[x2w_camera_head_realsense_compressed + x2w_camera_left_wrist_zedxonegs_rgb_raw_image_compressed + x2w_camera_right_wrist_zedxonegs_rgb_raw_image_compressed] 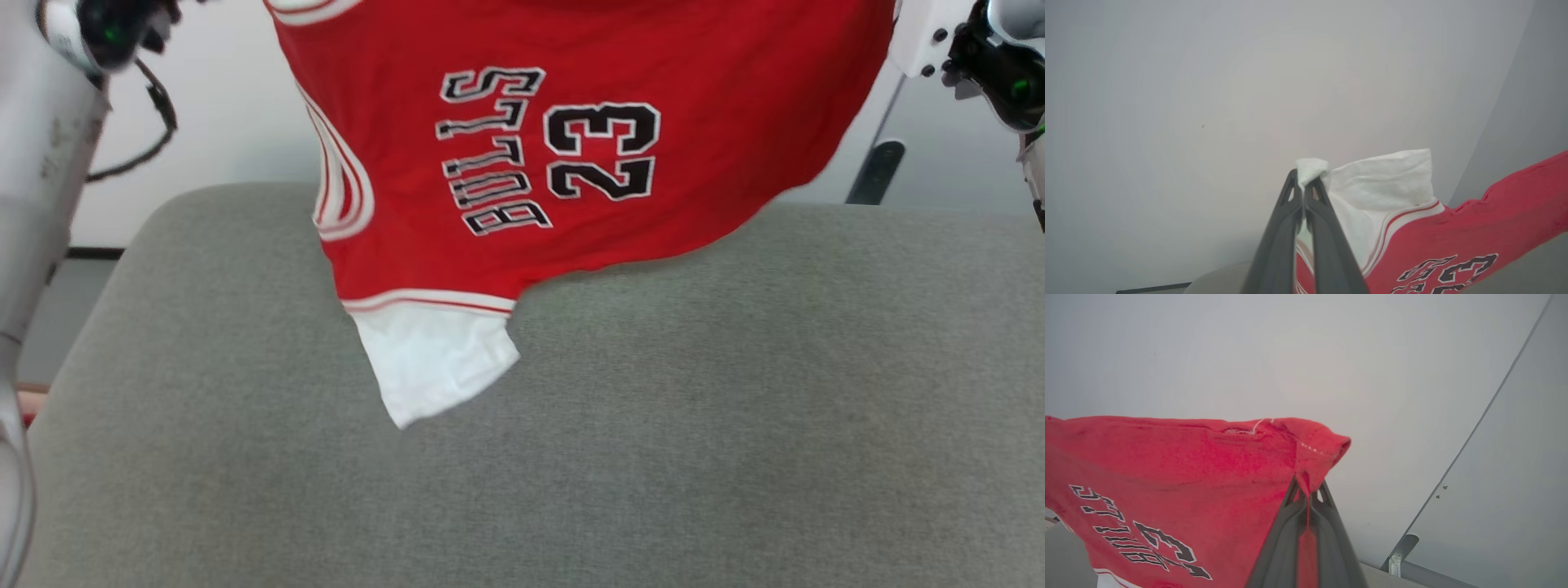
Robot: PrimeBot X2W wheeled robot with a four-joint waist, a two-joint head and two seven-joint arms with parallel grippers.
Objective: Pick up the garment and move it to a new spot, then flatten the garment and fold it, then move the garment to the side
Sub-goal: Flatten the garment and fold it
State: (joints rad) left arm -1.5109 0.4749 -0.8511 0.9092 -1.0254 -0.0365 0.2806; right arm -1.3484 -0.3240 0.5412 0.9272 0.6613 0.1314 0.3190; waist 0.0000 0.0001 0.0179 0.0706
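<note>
A red jersey-style garment (571,163) with white sleeves hangs in the air, spread between the robot's two raised arms above a grey fabric-covered worktop (694,457). In the left wrist view, the left claw (1304,184) is clenched on a bunched fold of white sleeve cloth, its two dark fingers (1327,228) pressed together with the fabric poking out past their tips. In the right wrist view, the right claw (1307,491) is clamped on a puckered corner of the red body, a strip of red cloth trapped between its closed fingers (1282,547). The head view shows the shirt front facing the camera, its black white-edged lettering (498,151) and number running sideways and inverted, with red-and-white striped trim curving along the left side. The other white sleeve (433,359) is the lowest part of the shirt and dangles over the middle of the worktop; whether its tip touches the surface cannot be told. The pale left forearm (37,188) fills the upper left corner with a black cable (159,114) looping beside it, and the right arm's wrist (992,57) sits in the upper right corner. A plain pale wall (204,98) stands behind the worktop.
</note>
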